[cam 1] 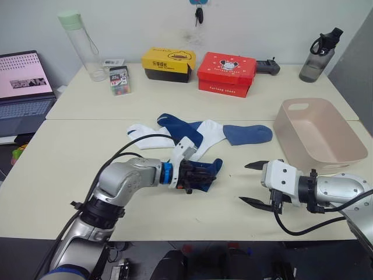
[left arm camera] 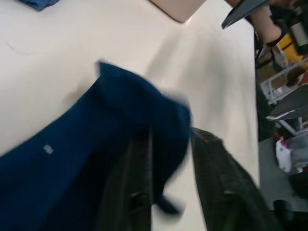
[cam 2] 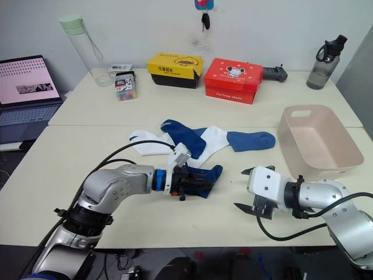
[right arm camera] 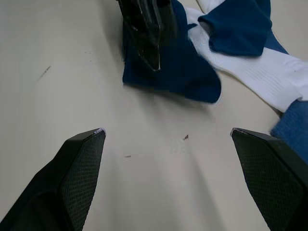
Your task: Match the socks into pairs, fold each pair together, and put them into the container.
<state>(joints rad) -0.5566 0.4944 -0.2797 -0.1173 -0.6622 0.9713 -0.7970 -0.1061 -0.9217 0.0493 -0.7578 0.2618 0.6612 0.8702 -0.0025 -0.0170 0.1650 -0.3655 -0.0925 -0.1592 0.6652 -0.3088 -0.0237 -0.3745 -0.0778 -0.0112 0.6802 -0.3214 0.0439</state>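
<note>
**Readable markings: little legible**

Red box (cam 1: 227, 72), far centre of the worktop: white cartoon mouse-head emblem on the lid; a line of white lettering on its near side, reads roughly "furlong shoes", uncertain.

Yellow box (cam 1: 168, 63), just left of the red one: dark characters and an oval outline on the lid, too small to read.

Small clear case (cam 1: 119, 80), far left beside the tall bottle (cam 1: 81, 44): label with a large numeral, possibly "18"; not certain.

Laptop (cam 1: 23, 87), far left edge: pink screen with a dark text band, illegible.

Dark navy sock (left arm camera: 72, 159), left wrist view: tiny pale mark, unreadable.
</note>
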